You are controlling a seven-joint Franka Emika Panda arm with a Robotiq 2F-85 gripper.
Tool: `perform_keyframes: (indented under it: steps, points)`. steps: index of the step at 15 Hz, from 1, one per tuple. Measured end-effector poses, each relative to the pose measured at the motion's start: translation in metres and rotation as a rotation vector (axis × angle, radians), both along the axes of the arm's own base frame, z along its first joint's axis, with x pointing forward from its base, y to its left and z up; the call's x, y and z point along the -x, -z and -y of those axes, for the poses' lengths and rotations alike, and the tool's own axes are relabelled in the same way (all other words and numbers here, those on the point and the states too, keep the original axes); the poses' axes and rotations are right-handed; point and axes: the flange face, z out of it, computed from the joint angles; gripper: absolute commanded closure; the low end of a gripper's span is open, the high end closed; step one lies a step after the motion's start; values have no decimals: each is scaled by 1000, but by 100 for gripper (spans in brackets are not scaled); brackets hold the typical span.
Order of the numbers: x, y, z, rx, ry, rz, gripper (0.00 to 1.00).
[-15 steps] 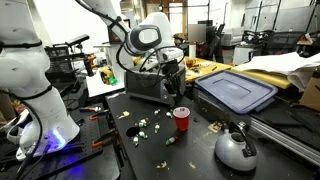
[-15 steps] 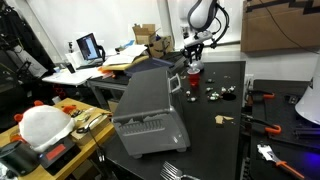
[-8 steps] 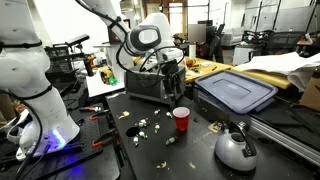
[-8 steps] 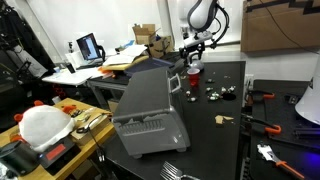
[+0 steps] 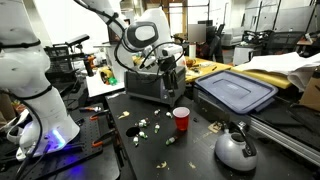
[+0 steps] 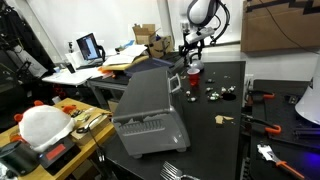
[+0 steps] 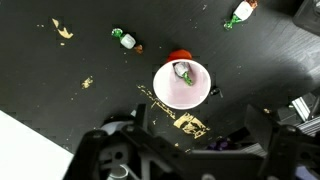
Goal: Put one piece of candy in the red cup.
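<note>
Wrist view puts your end effector (image 7: pixel 198 130) above the red cup (image 7: pixel 165 92), jaws apart and holding nothing. Lift straight up so neither finger clips the rim and tips the cup. Counting: one loose candy (image 7: pixel 124 39) up-left of the cup, one dropped candy (image 7: pixel 184 71) inside it, one far candy (image 7: pixel 240 12) up-right.

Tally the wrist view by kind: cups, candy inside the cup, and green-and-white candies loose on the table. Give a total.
Red cup: 1
Candy in the cup: 1
Green-and-white candies on the table: 2
Total: 4
</note>
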Motion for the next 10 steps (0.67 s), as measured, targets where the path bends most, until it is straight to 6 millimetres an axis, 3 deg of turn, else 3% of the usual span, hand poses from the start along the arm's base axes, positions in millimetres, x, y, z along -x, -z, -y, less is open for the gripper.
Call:
perform_keyframes:
  steps: [10]
  points:
    - [17, -40, -15, -66, -152, -36, 0]
